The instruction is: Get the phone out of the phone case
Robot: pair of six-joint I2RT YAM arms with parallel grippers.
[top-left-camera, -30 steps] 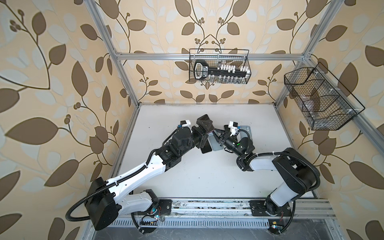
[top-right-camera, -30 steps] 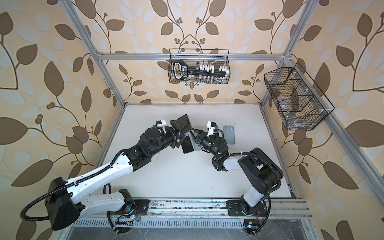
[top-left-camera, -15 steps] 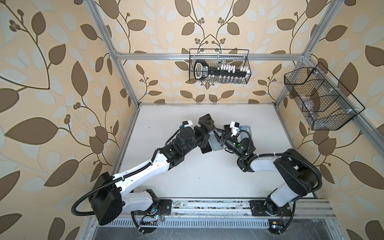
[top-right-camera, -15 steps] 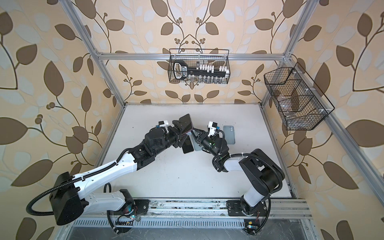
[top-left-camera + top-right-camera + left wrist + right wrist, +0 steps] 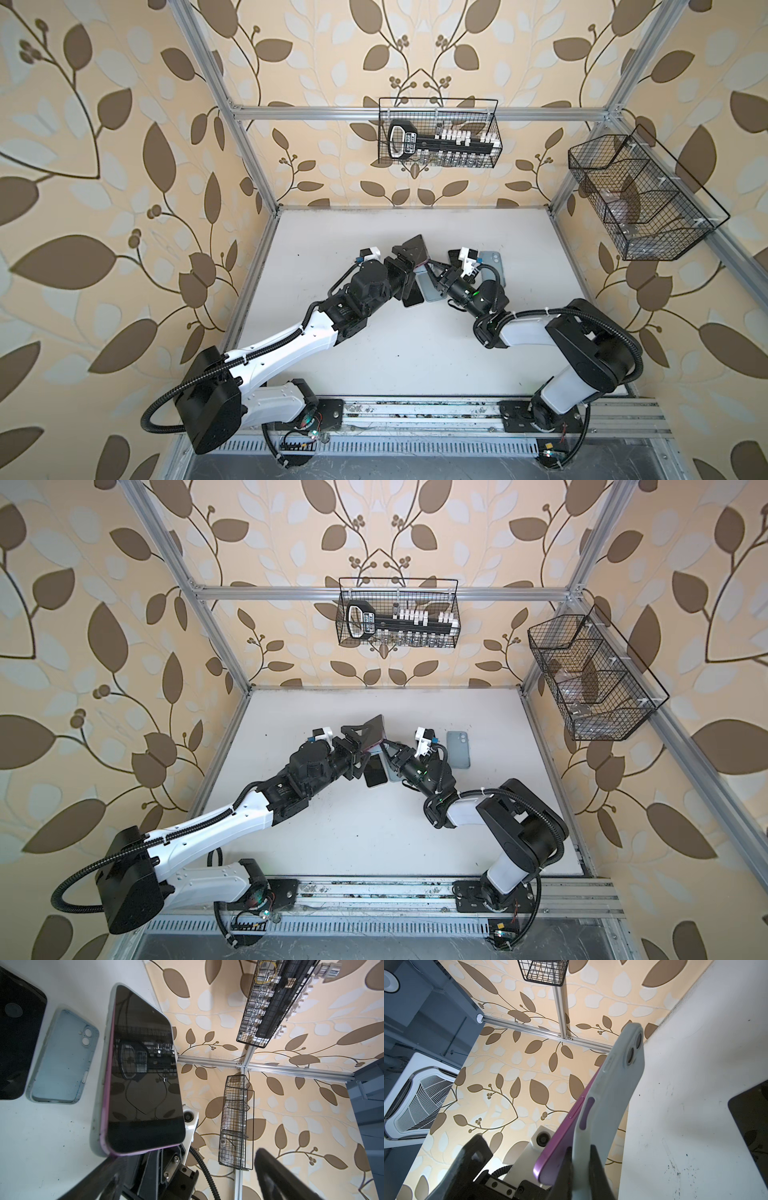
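A purple phone (image 5: 560, 1147) with a dark screen (image 5: 143, 1076) stands tilted above the table, its lower end peeled away from the pale grey phone case (image 5: 618, 1088). My right gripper (image 5: 581, 1176) is shut on the case's lower edge, one finger wedged between case and phone. My left gripper (image 5: 187, 1184) is open wide; the phone's lower end sits inside the jaws, near one finger (image 5: 99, 1180) and far from the other. In both top views the grippers (image 5: 409, 259) (image 5: 386, 746) meet at mid-table around the raised phone (image 5: 372, 729).
On the white table (image 5: 415, 353) under the grippers lie a black phone (image 5: 411, 297), an empty pale blue case (image 5: 62, 1057) and, farther right, a grey-blue case (image 5: 458, 750). Wire baskets hang on the back wall (image 5: 438, 133) and right wall (image 5: 640, 208).
The left arm has shifted slightly toward the phone, jaws still wide. The right gripper has stayed shut on the case in the same place.
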